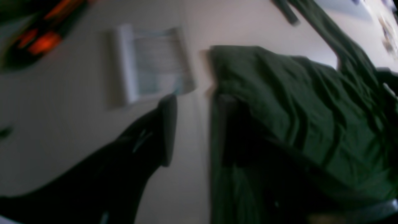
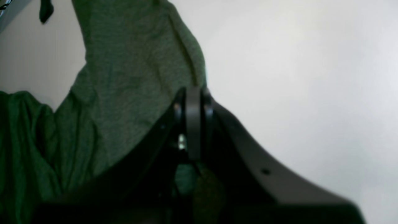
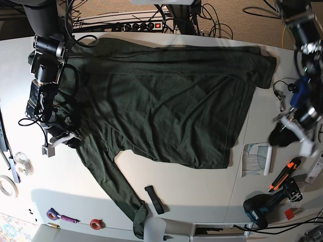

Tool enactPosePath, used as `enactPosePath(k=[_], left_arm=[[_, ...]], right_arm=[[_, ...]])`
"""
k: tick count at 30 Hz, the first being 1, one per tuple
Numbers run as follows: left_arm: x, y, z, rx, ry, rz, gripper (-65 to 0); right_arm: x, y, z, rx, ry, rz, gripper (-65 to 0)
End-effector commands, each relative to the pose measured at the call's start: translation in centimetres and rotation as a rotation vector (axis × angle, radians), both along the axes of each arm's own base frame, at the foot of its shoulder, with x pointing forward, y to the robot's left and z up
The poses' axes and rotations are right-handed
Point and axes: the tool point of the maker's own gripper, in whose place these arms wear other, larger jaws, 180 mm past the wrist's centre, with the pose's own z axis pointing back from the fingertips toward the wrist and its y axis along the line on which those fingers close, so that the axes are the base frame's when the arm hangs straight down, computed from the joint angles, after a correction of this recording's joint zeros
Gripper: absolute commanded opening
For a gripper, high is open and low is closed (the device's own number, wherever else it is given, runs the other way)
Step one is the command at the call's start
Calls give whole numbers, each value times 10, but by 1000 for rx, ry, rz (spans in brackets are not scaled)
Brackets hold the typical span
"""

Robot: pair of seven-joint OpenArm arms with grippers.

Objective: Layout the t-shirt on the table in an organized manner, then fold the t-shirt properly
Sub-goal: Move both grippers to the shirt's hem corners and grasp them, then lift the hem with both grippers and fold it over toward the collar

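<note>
Right gripper (image 2: 192,96) first: its fingers are pressed together, and a fold of the dark green t-shirt (image 2: 133,68) is pinched between them. The cloth is drawn up out of the clamp in a ridge. From above, that gripper (image 3: 70,138) is placed at the shirt's edge on the view's left side, where the body runs into a long sleeve.

Over to the left gripper (image 1: 196,102): the fingers are held apart, nothing is gripped, and pale table (image 1: 77,130) is seen through the gap. The wrist picture is badly smeared. The shirt's hem is seen beyond one finger, but contact cannot be told from it. In the base view this gripper (image 3: 280,136) is found off the cloth, just beside a sheet of paper (image 3: 255,160).

Now the t-shirt itself (image 3: 166,101): it is spread wide across the middle of the table (image 3: 202,186), creased all over. One sleeve is trailed toward the near edge, and a black strap (image 3: 155,199) is laid just beside it. A drill (image 3: 265,206) and an orange-handled cutter (image 3: 282,174) are parked at the near right corner, well apart from the cloth.
</note>
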Motion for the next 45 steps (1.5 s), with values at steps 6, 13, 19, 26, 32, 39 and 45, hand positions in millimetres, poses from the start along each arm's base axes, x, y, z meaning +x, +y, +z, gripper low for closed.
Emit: enactPosePath(k=[6, 13, 19, 26, 32, 39, 45], left_arm=[[56, -30, 5, -56, 16, -84, -415], [104, -35, -7, -223, 115, -82, -415], [123, -33, -23, -402, 213, -9, -415], [122, -75, -47, -478, 278, -34, -415], [124, -100, -61, -341, 242, -98, -321], [131, -89, -68, -297, 238, -25, -311], [128, -81, -78, -257, 254, 6, -311]], right_arm=[[0, -9, 0, -72, 29, 16, -650], [0, -10, 1, -86, 24, 17, -650], [1, -11, 2, -86, 16, 14, -650], [2, -11, 3, -86, 10, 13, -650], [2, -11, 2, -87, 11, 13, -650], [2, -11, 2, -86, 11, 13, -650], [2, -11, 2, -86, 11, 13, -650]])
